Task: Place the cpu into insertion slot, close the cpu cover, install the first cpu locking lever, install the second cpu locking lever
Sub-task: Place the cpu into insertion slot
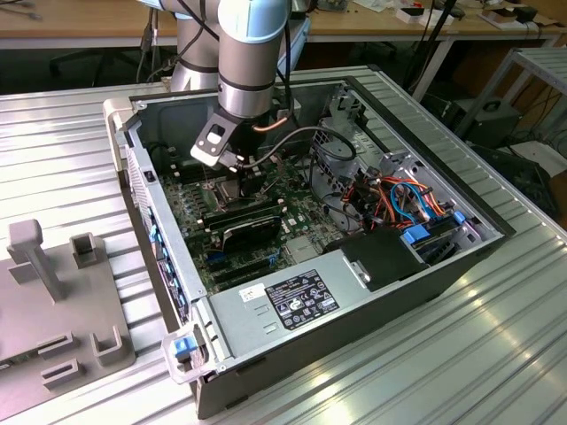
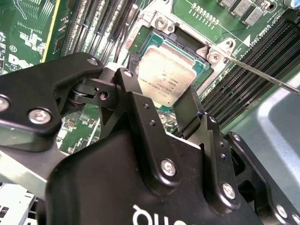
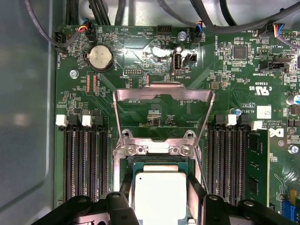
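Inside the open computer case (image 1: 354, 341), we see the arm's gripper (image 3: 161, 190) held fairly wide on the cpu (image 2: 168, 77), a black finger (image 3: 194, 187) pressed to each of two opposite edges. The chip sits squarely over the insertion slot (image 2: 177, 40), sides lined up with the socket's, between the two banks of memory slots (image 3: 84, 159) on the motherboard (image 3: 140, 61). Whether it is fully seated we cannot tell. The cpu cover (image 3: 164, 87) stands raised on its hinge just beyond. Faint print marks the chip's lid and white lettering dots the board; we leave both unread.
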You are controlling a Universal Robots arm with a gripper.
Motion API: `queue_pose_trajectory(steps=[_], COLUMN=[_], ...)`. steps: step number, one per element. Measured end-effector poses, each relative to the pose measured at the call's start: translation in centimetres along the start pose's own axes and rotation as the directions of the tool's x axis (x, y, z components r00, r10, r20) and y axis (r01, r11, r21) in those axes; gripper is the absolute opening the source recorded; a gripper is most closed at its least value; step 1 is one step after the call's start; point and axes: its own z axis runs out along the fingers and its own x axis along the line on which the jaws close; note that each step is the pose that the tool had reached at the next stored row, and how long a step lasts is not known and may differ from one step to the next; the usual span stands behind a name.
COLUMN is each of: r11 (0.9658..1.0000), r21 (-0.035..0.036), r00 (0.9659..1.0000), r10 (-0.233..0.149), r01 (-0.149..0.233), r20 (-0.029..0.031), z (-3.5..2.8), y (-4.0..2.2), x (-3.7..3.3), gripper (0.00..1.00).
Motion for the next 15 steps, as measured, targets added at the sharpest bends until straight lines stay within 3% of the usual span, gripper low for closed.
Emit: queue_pose_trajectory(steps=[15], r11=[1.0], r21=[0.0002], r00=[1.0], r10=[0.002], r01=[-0.002], r20=[0.0], z=[0.39], y=[0.01], x=[0.2], gripper=[0.55])
